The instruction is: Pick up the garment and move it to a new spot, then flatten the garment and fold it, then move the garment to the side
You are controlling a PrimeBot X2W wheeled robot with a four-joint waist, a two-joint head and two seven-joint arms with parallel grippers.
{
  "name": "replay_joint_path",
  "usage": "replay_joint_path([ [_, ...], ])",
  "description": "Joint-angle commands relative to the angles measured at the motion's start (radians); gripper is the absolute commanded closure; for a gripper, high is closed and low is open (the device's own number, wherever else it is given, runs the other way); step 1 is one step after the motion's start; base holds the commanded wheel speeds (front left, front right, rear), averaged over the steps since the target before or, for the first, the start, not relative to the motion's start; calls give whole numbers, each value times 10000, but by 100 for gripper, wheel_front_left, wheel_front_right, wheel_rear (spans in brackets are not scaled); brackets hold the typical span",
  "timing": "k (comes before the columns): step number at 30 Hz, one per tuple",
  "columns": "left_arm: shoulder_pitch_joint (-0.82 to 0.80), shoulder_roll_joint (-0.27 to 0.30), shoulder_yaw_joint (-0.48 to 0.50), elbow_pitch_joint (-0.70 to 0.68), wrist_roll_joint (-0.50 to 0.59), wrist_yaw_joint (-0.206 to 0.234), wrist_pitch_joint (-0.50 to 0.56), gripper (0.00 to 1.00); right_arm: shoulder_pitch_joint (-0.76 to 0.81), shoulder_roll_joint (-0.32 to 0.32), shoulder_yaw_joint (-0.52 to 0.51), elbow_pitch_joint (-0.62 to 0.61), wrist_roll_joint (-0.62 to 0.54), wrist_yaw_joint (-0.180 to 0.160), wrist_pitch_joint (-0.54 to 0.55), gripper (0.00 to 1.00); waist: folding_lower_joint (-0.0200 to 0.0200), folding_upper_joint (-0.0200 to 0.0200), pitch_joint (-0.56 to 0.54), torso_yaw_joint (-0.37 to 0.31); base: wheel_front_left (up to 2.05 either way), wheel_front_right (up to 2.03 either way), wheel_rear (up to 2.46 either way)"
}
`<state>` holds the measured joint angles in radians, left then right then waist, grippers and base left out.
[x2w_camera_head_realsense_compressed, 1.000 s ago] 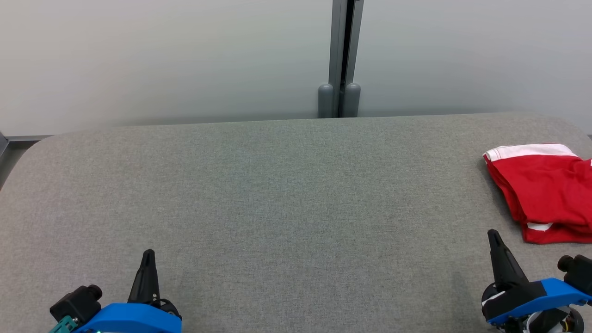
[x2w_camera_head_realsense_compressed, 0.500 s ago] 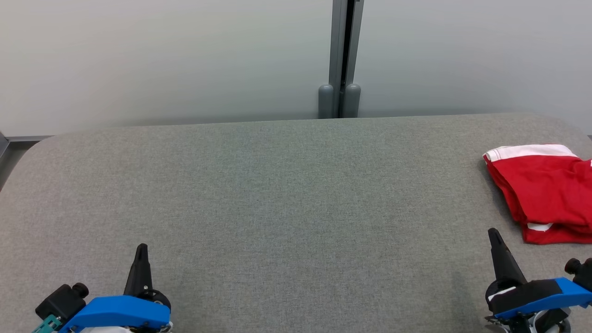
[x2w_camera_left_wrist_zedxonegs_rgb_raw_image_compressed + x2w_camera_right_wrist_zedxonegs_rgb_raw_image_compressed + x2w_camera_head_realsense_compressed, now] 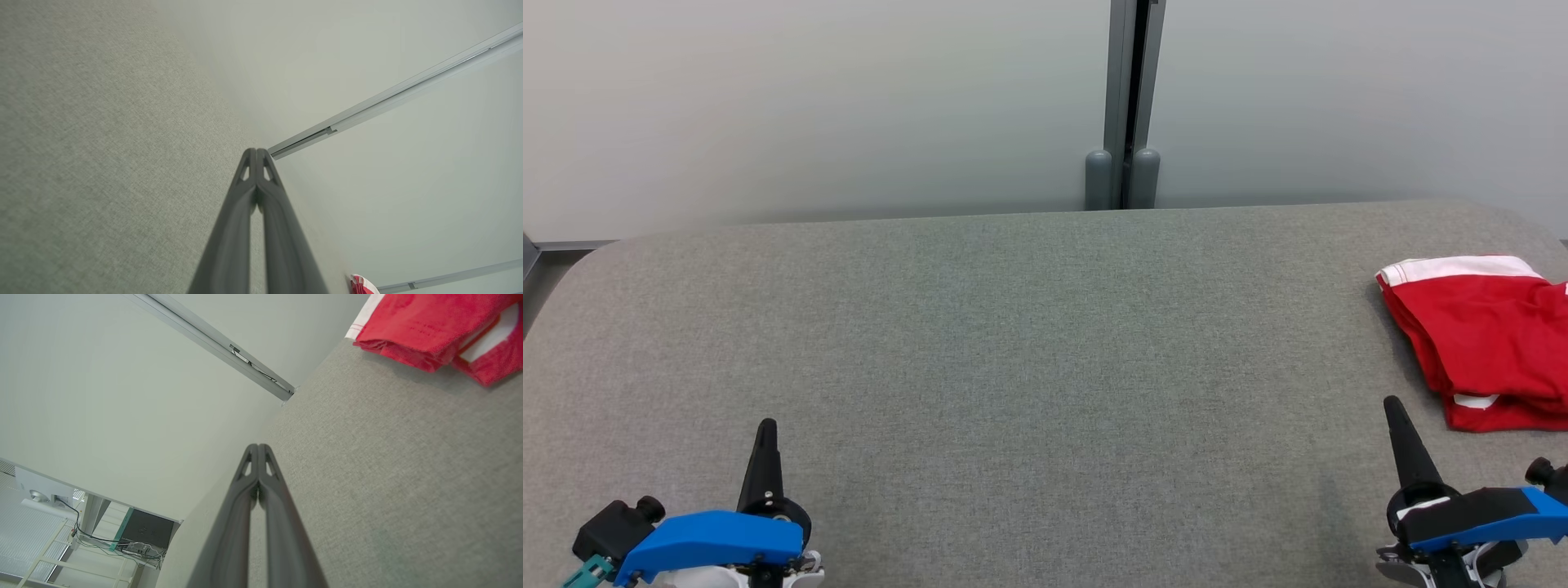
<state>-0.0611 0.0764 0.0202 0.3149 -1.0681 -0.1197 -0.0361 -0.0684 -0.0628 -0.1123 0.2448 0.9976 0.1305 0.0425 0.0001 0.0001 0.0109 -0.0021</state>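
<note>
Garment [image 3: 1486, 335]: red with white trim, folded in layers, lying at the right edge of the grey surface [image 3: 1045, 367]; left gripper [image 3: 766, 433] at the near left corner, right gripper [image 3: 1395, 412] near the garment but apart, both clenched tip to tip, grasping nothing.

Left of the folded red garment [image 3: 1486, 343] the grey fabric tabletop [image 3: 1013, 367] is open passage; beyond the garment the pale partition wall [image 3: 809, 98] blocks the way.
</note>
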Motion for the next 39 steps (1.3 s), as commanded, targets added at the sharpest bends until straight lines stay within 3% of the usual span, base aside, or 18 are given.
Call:
replay_joint_path([
  [1,-233,10,94,-153,-240,-68,62,100,-241,1,-16,-103,313,3,16,100,-1,-1,-2,1,0,0,0],
  [39,-430,-160,627,-510,-3459,-114,971,100,-380,85,-25,-44,3933,3,455,100,-1,-1,-43,12,0,0,0],
])
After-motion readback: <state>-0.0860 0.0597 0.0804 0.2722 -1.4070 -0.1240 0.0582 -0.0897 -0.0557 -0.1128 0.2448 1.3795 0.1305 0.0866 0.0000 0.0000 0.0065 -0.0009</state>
